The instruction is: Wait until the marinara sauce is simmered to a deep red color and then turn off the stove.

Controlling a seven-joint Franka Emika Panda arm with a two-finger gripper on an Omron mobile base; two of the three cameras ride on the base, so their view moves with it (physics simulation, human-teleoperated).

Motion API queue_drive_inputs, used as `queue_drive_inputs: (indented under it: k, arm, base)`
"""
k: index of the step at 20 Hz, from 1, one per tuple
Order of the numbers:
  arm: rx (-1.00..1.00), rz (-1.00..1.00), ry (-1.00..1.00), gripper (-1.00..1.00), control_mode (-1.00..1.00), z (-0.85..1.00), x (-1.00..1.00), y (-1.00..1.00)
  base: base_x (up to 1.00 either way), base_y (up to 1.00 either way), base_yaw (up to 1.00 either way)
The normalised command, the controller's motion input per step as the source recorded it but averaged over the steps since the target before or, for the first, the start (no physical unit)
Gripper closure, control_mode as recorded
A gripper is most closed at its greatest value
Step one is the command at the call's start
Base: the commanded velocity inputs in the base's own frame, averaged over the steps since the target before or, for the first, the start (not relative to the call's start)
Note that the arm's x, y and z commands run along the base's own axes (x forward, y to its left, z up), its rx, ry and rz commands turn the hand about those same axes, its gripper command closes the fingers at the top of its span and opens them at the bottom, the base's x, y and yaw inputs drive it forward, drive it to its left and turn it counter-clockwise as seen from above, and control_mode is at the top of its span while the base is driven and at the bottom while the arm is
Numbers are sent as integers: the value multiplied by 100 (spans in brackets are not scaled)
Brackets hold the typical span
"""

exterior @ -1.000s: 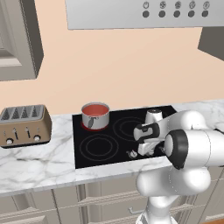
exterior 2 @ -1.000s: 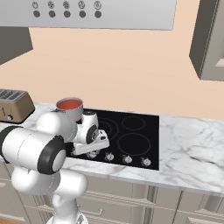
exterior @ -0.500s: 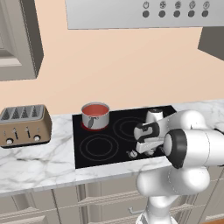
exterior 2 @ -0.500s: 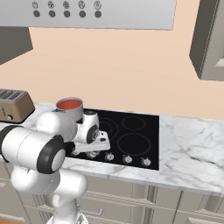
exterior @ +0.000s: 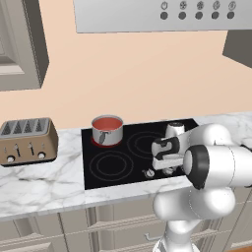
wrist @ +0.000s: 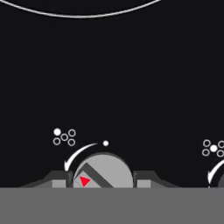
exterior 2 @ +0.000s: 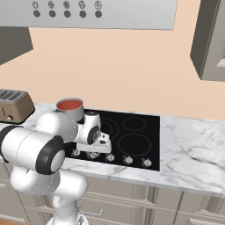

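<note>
Down at the stove's (exterior: 123, 162) front edge, my tool (wrist: 103, 180) has its two tips flanking one knob (wrist: 103, 171), seemingly clenched on it. One stove sits in the bench (exterior: 44, 184); one saucepan (exterior: 107, 132) of red marinara sauce (exterior: 106, 123) occupies its back-left burner.

- One steel saucepan (exterior: 107, 130) is sitting on the stove (exterior: 118, 165), holding one pool of marinara sauce (exterior: 106, 123).
- Four ring burner marks are showing.
- One brown toaster (exterior: 27, 141) is standing, showing four slots.
- One hood (exterior: 152, 15) is hanging above.
</note>
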Motion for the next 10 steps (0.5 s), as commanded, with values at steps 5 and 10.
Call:
queue_drive_inputs:
  k: [5,10]
  arm:
    - [0,-25,0,100,-100,-4,-20,-1]
    - [0,-26,0,100,-100,-5,-21,0]
  base:
    - [0,0,0]
    - [0,0,0]
